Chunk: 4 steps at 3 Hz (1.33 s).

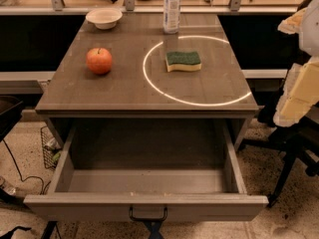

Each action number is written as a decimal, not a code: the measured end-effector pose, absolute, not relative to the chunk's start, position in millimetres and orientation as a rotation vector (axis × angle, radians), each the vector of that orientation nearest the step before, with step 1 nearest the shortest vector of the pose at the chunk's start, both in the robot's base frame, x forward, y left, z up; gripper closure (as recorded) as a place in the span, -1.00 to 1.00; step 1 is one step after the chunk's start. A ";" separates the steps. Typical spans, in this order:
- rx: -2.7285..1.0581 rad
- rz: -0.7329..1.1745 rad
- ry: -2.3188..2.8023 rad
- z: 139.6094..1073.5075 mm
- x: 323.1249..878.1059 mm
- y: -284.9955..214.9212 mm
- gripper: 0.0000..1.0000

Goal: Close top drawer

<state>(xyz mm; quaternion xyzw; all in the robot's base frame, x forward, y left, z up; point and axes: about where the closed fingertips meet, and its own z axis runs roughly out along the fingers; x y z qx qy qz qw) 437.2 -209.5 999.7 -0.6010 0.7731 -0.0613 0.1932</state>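
Observation:
The top drawer (147, 180) of the grey-brown wooden table (75, 96) is pulled far out toward the camera, and its inside is empty. Its front panel (89, 207) runs along the bottom of the view, with a small dark metal handle (148, 215) at its centre. No other drawer fronts show. My gripper is in view. Its open cream fingers and a white arm segment (301, 91) show at the right edge, beside the table and apart from the drawer.
On the tabletop are an orange-red apple (99, 60), a green and yellow sponge (183, 60), a clear bottle (171, 8) and a white bowl (103, 18). A black chair (294, 151) stands right of the drawer. A wire basket (49, 148) and cables lie on the floor at left.

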 end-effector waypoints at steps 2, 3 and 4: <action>-1.731 -0.192 2.105 973.2 406.9 -224.7 -1.00; -1.791 -0.230 2.061 939.6 373.2 -236.9 -1.00; -1.880 -0.231 2.037 888.2 350.1 -236.8 -1.00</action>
